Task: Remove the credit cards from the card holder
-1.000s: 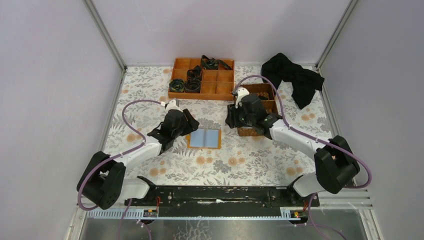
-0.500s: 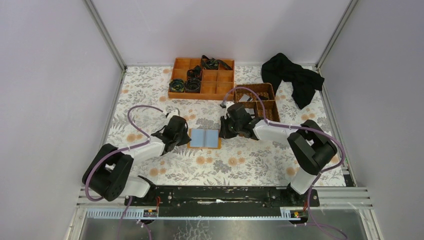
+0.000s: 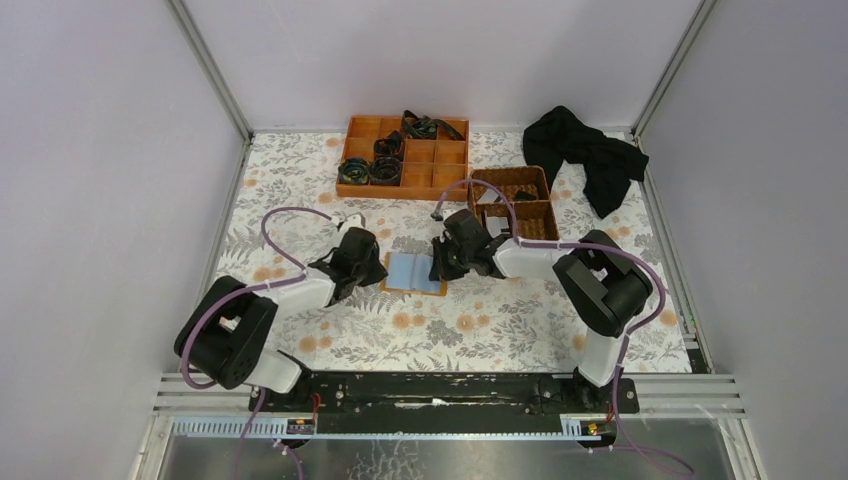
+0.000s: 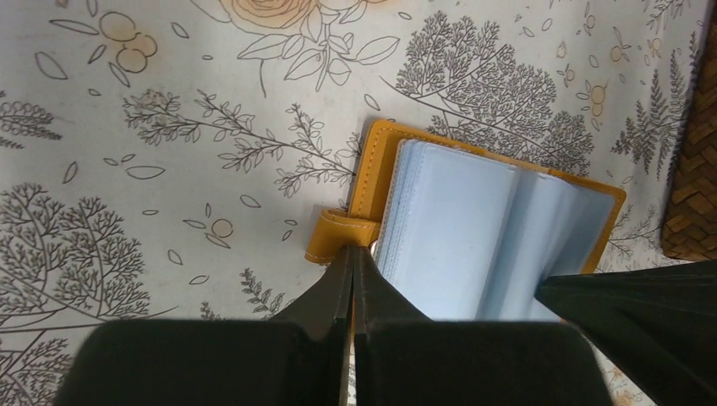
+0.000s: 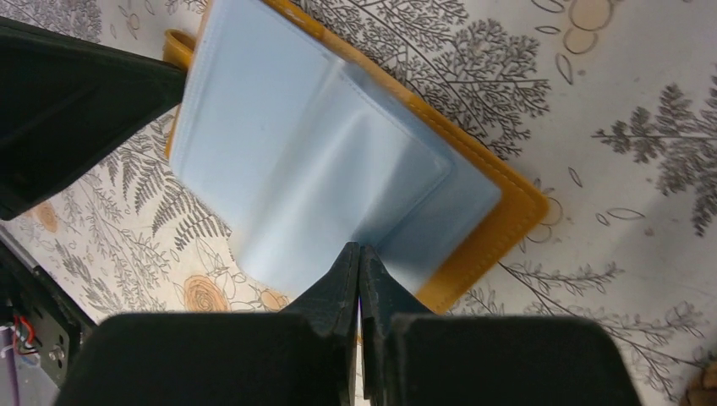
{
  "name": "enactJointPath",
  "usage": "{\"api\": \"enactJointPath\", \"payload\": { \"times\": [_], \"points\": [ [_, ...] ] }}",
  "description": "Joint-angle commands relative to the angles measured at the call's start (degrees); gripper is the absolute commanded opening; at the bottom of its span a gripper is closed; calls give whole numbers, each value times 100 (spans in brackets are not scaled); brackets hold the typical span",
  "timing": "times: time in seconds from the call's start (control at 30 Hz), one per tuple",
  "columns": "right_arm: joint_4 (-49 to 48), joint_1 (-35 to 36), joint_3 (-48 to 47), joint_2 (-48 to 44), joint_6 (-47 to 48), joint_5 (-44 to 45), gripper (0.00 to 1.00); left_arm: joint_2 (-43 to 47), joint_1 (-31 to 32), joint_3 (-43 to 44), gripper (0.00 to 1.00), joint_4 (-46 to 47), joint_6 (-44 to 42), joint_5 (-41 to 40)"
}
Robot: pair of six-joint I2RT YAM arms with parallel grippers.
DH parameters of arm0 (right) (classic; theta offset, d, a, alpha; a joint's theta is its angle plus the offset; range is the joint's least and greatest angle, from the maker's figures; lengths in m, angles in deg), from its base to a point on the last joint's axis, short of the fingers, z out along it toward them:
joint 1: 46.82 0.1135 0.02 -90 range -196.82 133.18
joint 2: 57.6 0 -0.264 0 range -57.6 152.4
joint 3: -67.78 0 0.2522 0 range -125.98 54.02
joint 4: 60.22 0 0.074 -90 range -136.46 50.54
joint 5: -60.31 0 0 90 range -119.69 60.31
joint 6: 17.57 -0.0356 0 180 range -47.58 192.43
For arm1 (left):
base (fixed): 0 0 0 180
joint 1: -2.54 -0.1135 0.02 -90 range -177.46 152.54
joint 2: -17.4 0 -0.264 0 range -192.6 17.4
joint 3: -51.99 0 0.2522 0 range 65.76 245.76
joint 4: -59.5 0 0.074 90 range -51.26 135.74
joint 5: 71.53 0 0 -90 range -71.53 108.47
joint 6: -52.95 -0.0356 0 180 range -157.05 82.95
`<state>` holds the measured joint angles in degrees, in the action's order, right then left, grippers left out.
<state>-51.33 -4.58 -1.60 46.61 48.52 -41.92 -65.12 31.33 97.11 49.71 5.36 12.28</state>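
The small, flat orange-tan bifold card holder [image 3: 414,272] lies open, pale blue-grey inside up, on the floral-patterned table [image 3: 500,320] between the left gripper [image 4: 353,254] and the right gripper [image 5: 359,252], both fully closed at opposite edges, any pinched leaf hidden by the fingertips.

Top cam: both wrists covered the side edges of the card holder [image 3: 413,272], so no fingertips showed there. Tray [image 3: 400,192] contents were too small to identify. Left wrist cam: the left gripper [image 4: 353,269] hid the holder's near edge, and the basket [image 4: 695,169] was cut off at the frame edge. Right wrist cam: the right gripper [image 5: 359,264] covered the near edge. Sleeves were blurred, so couldn't tell if they held cards.
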Motion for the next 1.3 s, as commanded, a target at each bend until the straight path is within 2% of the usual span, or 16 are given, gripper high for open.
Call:
{"api": "enactJointPath", "payload": {
  "times": [0.0, 0.27, 0.43, 0.67, 0.8, 0.9, 0.97, 1.03, 1.13, 1.27],
  "points": [
    [-220, 82, -243, 259, -96, -215, 3, -331, 21, -83, 0, -184, -73, 327],
    [-300, 100, -667, 571, -97, -488, 3, -472, 22, -55, 0, -65, -106, 470],
    [-16, 98, -1112, 652, 167, -232, 3, -489, 21, -20, 0, 13, -127, 649],
    [11, 95, -1332, 98, 357, 70, 5, -111, 30, -63, 0, 166, -213, 990],
    [31, 92, -1107, -330, 491, 729, 9, 582, 29, -176, 16, 229, -195, 1041],
    [37, 87, -860, -630, 555, 1149, 20, 1166, 29, -294, 29, 288, -184, 859],
    [72, 69, -712, -811, 630, 1377, 45, 1517, 30, -363, 58, 401, -281, 869],
    [97, 30, -532, -1052, 681, 1602, 63, 1795, 30, -387, 76, 434, -367, 884],
    [63, -96, -193, -1519, 725, 1971, 81, 2103, 30, -375, 85, 469, -435, 909],
    [-270, -504, 565, -2233, 754, 2305, 92, 2467, 30, -466, 87, 663, -505, 987]
  ]
}}
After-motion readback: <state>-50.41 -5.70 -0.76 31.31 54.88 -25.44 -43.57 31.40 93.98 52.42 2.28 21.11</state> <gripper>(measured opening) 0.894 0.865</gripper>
